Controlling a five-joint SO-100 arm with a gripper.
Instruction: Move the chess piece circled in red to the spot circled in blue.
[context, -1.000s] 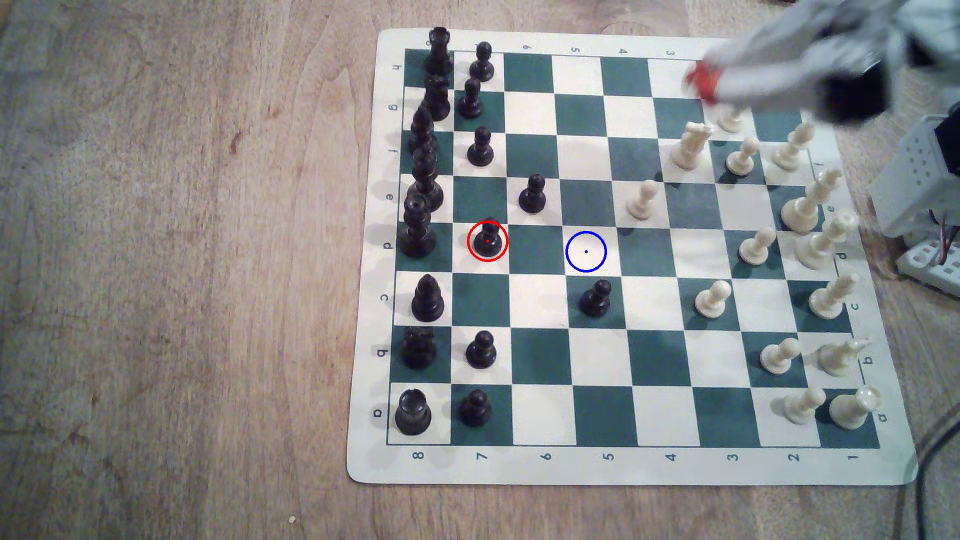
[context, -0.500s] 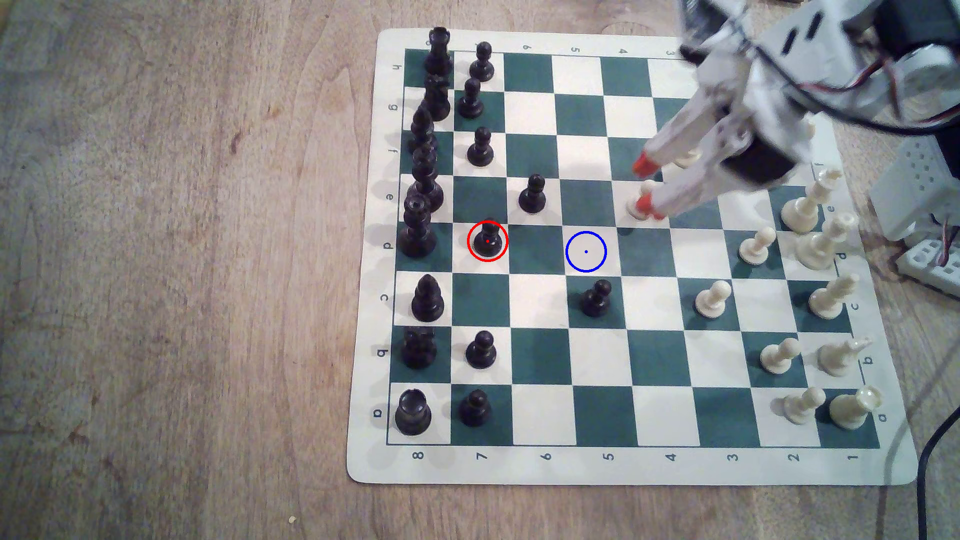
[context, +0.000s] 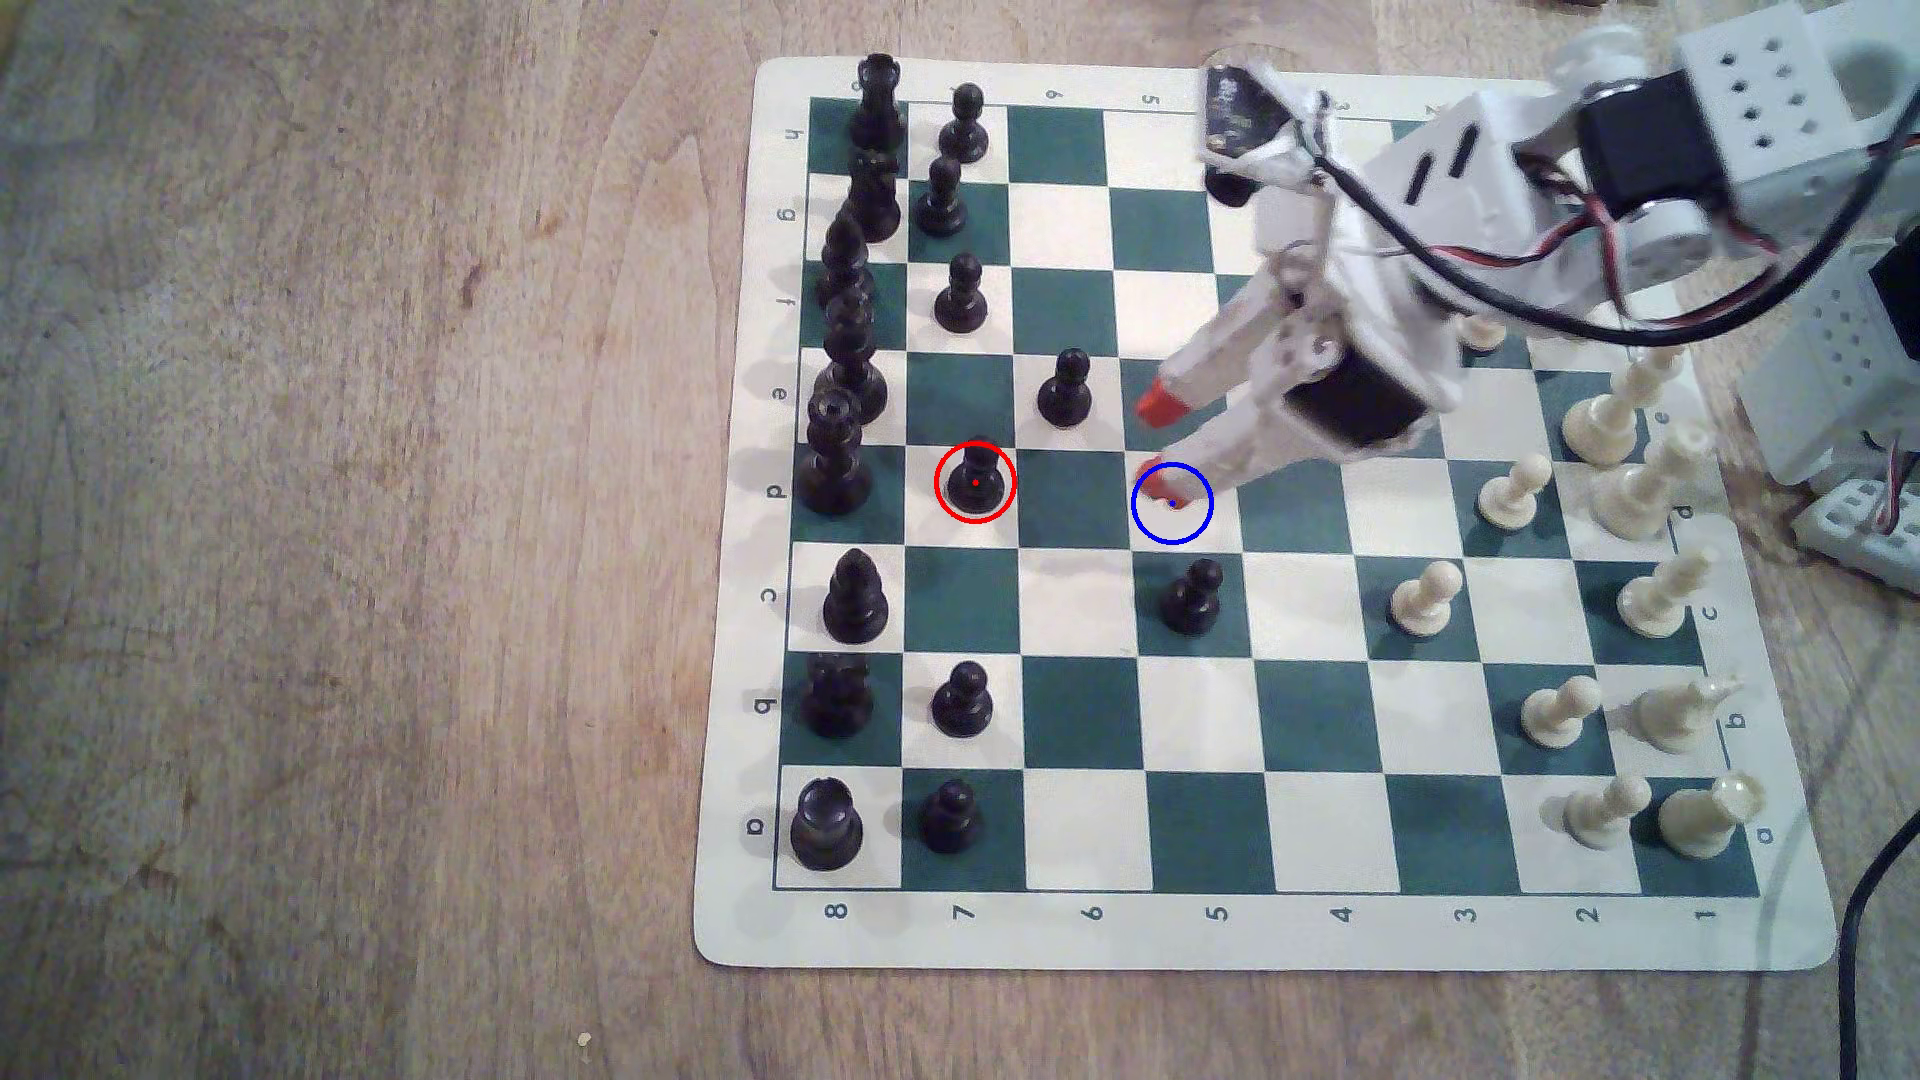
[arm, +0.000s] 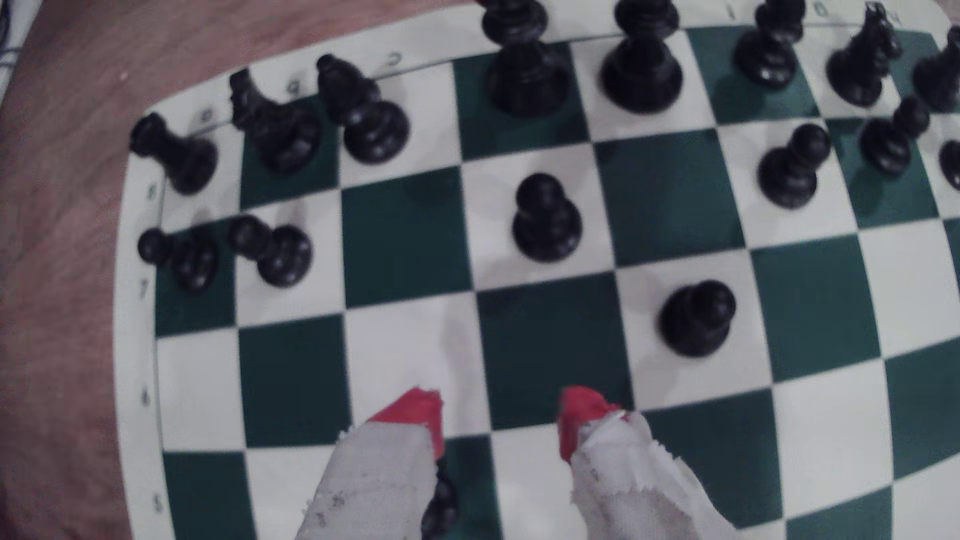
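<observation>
The red-ringed black pawn (context: 975, 481) stands upright on its cream square, in the pawn row at the exterior view's left. The wrist view has the same pawn (arm: 545, 218) straight ahead of the fingers, two squares off. The blue-ringed cream square (context: 1190, 522) holds no piece. My gripper (context: 1155, 444) hovers over the board's middle, open and holding nothing. One red fingertip (context: 1161, 485) overlaps the blue ring's edge. In the wrist view the gripper (arm: 498, 413) spans a green square with both red fingertips (arm: 415, 410) apart.
A black pawn (context: 1065, 389) stands one square diagonally from the ringed pawn, and another (context: 1192, 597) just below the blue ring. Tall black pieces (context: 831, 457) line the board's left edge. Cream pieces (context: 1621, 415) crowd the exterior view's right, under the arm. A black cable (context: 1860, 935) lies off the board (context: 1247, 935).
The gripper has swung from the board's far right corner down and left to the middle, its tip now at the blue ring. No chess piece has moved.
</observation>
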